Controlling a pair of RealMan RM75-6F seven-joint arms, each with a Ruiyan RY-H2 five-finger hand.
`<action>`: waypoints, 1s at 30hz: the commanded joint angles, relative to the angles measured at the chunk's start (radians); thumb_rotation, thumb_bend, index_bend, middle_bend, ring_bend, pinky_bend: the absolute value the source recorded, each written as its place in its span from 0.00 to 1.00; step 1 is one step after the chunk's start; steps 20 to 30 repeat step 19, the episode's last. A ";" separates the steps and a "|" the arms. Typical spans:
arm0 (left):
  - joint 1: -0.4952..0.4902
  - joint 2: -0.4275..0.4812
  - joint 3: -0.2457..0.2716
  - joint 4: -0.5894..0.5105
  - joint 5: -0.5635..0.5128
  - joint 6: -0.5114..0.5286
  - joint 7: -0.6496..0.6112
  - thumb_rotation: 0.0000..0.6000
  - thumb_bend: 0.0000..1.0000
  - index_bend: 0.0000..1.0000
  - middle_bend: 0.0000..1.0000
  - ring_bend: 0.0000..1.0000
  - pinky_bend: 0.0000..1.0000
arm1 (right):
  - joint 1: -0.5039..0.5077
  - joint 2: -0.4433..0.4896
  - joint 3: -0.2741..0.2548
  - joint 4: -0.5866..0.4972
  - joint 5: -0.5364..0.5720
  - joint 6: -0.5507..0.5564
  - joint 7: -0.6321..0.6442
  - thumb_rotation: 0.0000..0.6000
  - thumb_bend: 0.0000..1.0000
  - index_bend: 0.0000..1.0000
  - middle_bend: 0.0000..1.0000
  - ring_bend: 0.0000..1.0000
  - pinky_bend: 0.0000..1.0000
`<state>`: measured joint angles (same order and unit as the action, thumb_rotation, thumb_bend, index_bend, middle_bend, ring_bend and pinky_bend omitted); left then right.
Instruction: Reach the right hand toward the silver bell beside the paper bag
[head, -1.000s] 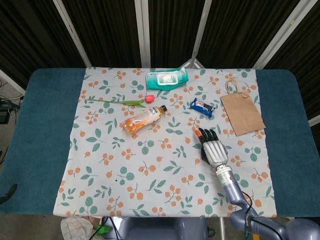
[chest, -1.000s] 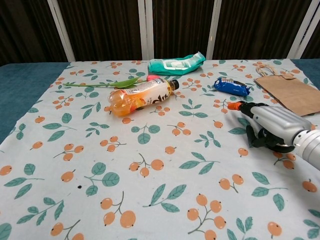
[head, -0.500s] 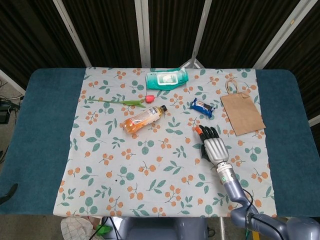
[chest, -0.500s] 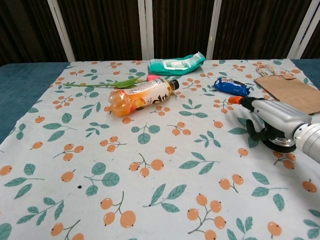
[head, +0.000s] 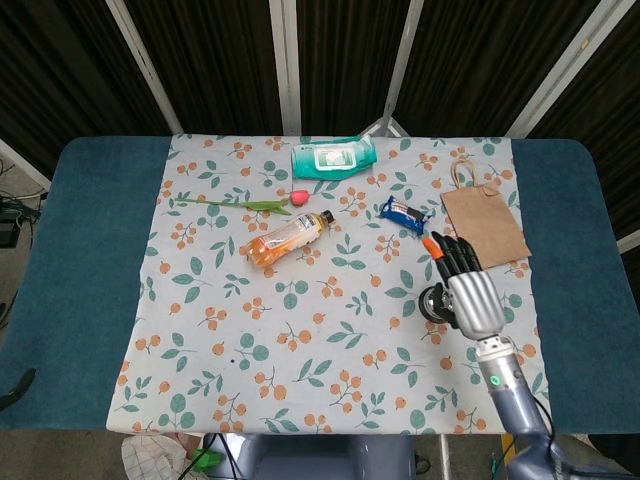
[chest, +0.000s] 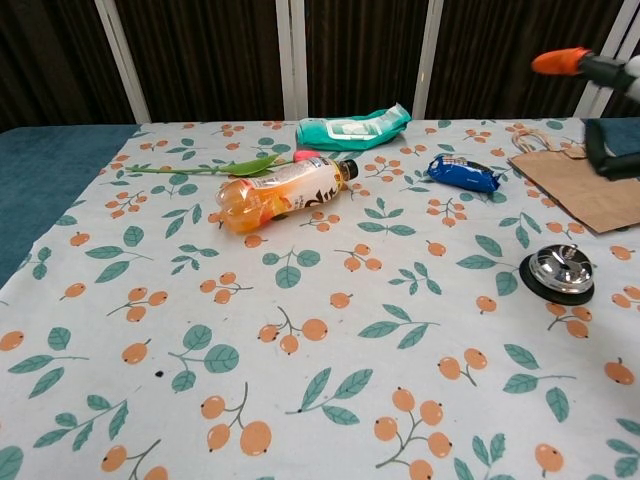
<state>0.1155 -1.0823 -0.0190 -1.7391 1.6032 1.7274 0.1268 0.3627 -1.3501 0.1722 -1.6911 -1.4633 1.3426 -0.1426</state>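
The silver bell on its black base stands on the floral cloth, just in front of the brown paper bag. In the head view the bell peeks out left of my right hand, below the paper bag. My right hand hangs raised in the air above and behind the bell, apart from it, fingers stretched out and holding nothing. An orange fingertip points left. A black finger of the left hand shows at the left edge of the head view.
An orange drink bottle lies mid-cloth, with a pink tulip behind it. A green wipes pack lies at the back. A blue snack bar lies left of the bag. Blue table surface borders the cloth.
My right hand has lifted off the bell and moved up and to the right. The bell, covered before, now shows fully in the chest view.
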 joint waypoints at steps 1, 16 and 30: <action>0.000 0.001 0.001 0.001 0.003 0.000 -0.003 1.00 0.33 0.05 0.00 0.00 0.10 | -0.118 0.152 -0.086 -0.146 -0.049 0.104 -0.086 1.00 0.79 0.00 0.00 0.00 0.00; 0.009 0.012 0.001 0.014 0.009 0.020 -0.051 1.00 0.33 0.05 0.00 0.00 0.10 | -0.298 0.192 -0.186 -0.086 -0.130 0.295 -0.058 1.00 0.79 0.00 0.00 0.00 0.00; 0.006 0.013 -0.002 0.018 0.006 0.018 -0.058 1.00 0.33 0.05 0.00 0.00 0.10 | -0.305 0.189 -0.190 -0.064 -0.116 0.278 -0.051 1.00 0.78 0.00 0.00 0.00 0.00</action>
